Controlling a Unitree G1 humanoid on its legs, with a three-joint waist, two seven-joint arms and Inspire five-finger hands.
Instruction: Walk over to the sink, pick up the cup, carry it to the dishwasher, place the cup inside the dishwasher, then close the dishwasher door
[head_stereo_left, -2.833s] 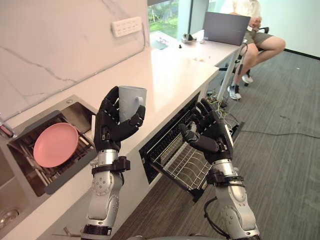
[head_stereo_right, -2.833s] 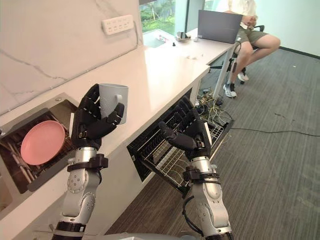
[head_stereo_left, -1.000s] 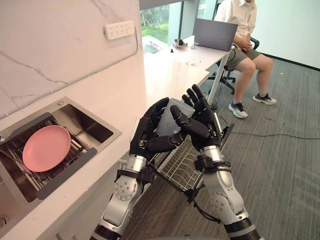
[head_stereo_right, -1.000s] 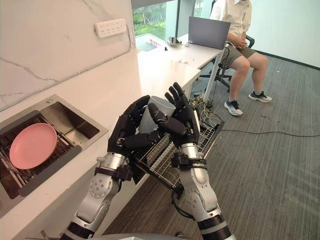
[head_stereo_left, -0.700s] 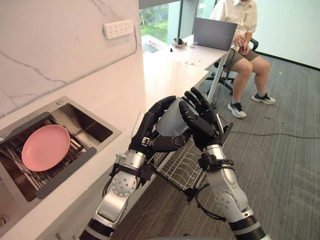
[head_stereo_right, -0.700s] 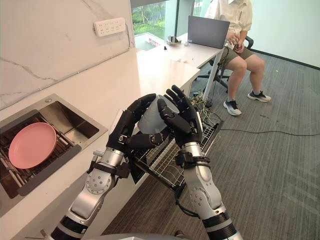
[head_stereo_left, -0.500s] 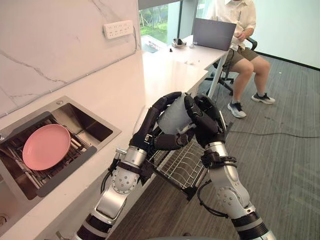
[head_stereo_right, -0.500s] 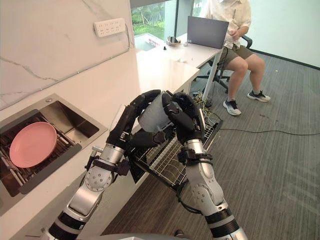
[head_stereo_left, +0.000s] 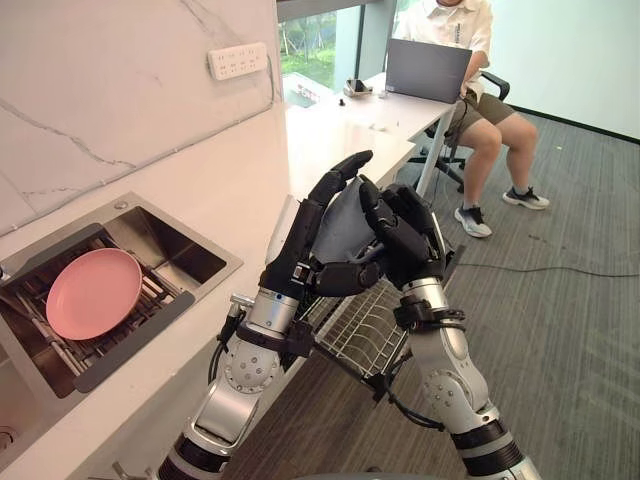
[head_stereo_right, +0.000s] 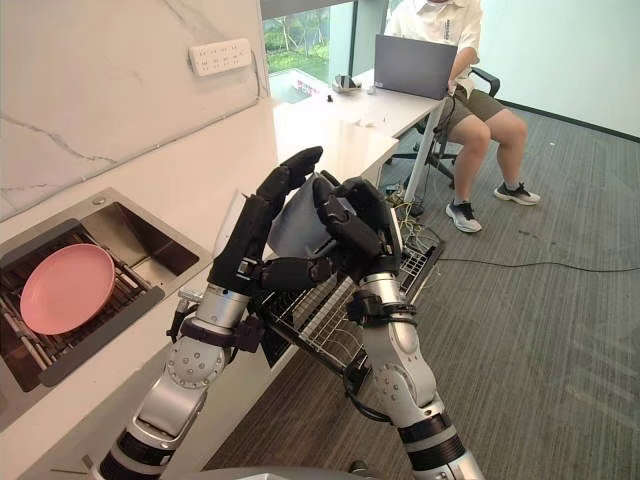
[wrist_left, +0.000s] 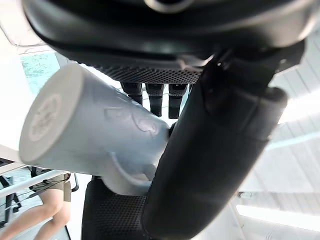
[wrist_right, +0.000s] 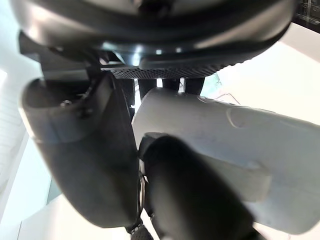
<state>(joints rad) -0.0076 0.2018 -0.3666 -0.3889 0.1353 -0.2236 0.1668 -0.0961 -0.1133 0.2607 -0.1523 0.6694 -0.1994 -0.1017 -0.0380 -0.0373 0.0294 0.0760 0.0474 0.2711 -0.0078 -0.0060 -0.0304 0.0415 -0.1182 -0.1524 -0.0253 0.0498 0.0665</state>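
Note:
The grey cup (head_stereo_left: 343, 217) is held on its side in the air between my two hands, above the pulled-out wire rack (head_stereo_left: 362, 328) of the open dishwasher. My right hand (head_stereo_left: 411, 243) is curled round the cup from the right, thumb across its body (wrist_right: 235, 131). My left hand (head_stereo_left: 297, 262) stands against the cup's left side with fingers stretched straight upward and the thumb lying under it. In the left wrist view the cup's base and handle (wrist_left: 85, 131) show past my left thumb (wrist_left: 210, 165).
A sink (head_stereo_left: 214, 271) set in the white counter at the left holds a pink plate (head_stereo_left: 92, 292) on a rack. A person (head_stereo_left: 462, 40) sits behind a laptop (head_stereo_left: 428, 70) at the counter's far end. Grey carpet floor (head_stereo_left: 560, 320) lies to the right.
The cup has passed from my left hand towards my right: the right hand's fingers closed round it, and the left hand's fingers uncurled and straightened. Both hands rose slightly.

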